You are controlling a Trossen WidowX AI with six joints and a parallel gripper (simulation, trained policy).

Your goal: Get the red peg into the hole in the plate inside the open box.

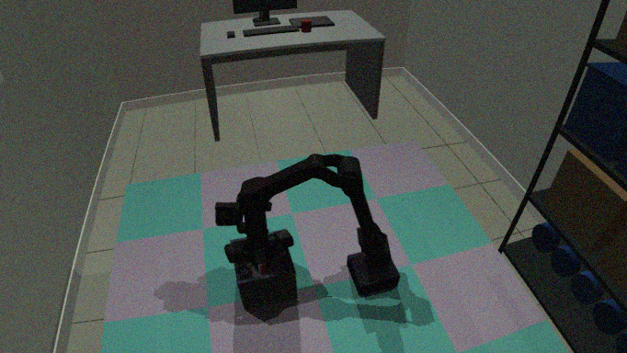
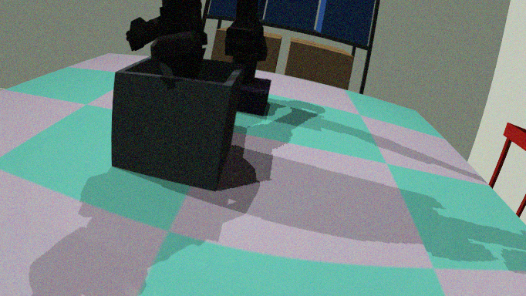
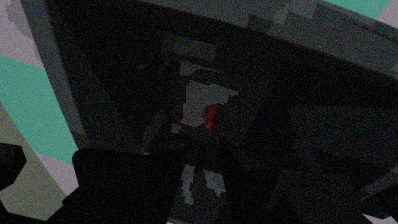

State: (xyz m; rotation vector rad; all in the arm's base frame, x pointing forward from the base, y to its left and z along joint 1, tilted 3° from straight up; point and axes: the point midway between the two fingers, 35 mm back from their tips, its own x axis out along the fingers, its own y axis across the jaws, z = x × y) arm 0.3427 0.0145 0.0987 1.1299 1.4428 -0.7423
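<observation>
The dark open box stands on the checkered mat. The grey plate at its bottom is partly in shadow. A short part of the red peg shows over the plate in the wrist view, and a small red bit shows inside the box in the top view. The rest of the peg is lost in shadow, so how deep it sits in the hole cannot be told. My gripper reaches down into the box with its fingers partly open, with nothing seen held between them. The box walls hide the fingertips in the exterior view.
The arm's base stands beside the box, with the arm arched over between them. The box walls surround the gripper closely. A desk stands at the back and a shelf rack at the right.
</observation>
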